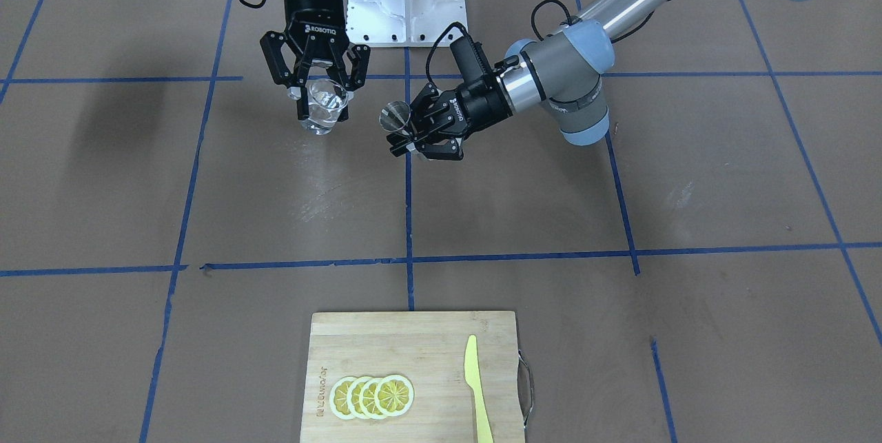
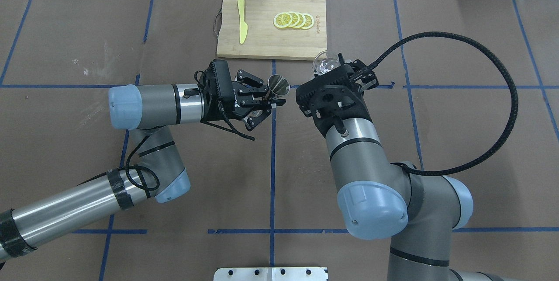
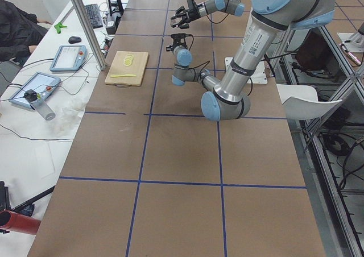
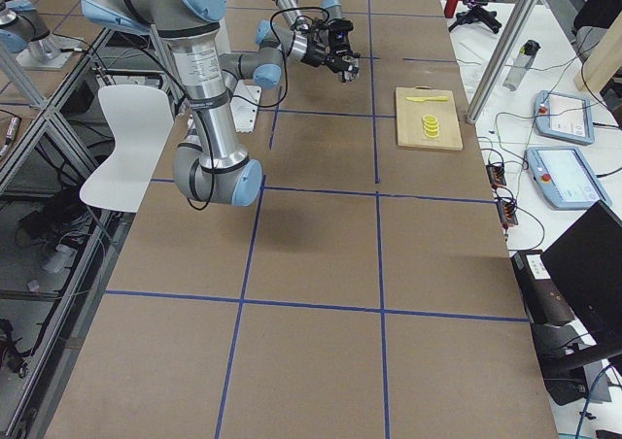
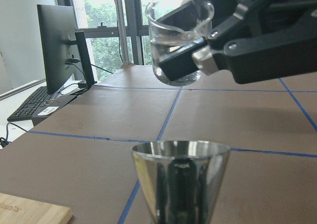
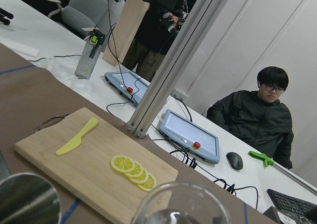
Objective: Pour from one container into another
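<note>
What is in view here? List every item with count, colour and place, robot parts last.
glass beaker: one, clear, held aloft in the right end effector
jigger: one, silver metal, held in the left end effector, apart from the beaker
cutting board: one, light wood, toward the operators' side
lemon slices: four, yellow, overlapping on the board
knife: one, pale yellow, on the board
table: one, brown with blue tape lines
tablets: two, grey, on the white bench
seated person: one, in black, at the bench
standing person: one, dark clothes, behind the bench
left end effector: one, black, shut on the jigger
right end effector: one, black, shut on the glass beaker
</note>
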Controlling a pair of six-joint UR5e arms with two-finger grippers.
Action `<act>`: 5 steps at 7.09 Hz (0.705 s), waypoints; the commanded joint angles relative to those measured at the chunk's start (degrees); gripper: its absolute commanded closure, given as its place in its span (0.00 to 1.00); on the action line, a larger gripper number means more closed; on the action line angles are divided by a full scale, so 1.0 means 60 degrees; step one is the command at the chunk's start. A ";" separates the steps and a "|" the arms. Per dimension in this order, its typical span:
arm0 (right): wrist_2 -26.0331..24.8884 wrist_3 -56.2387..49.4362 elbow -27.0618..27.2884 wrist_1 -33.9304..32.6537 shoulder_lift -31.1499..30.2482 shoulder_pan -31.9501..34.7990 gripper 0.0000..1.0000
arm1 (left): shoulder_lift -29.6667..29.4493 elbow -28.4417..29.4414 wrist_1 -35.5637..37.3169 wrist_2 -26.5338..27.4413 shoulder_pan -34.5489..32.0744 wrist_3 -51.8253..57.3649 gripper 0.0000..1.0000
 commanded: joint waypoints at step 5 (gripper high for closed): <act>-0.0047 -0.0191 -0.0239 -0.1370 0.0910 -0.0065 1.00 | 0.0015 0.0000 0.0004 0.0003 0.0000 0.0000 1.00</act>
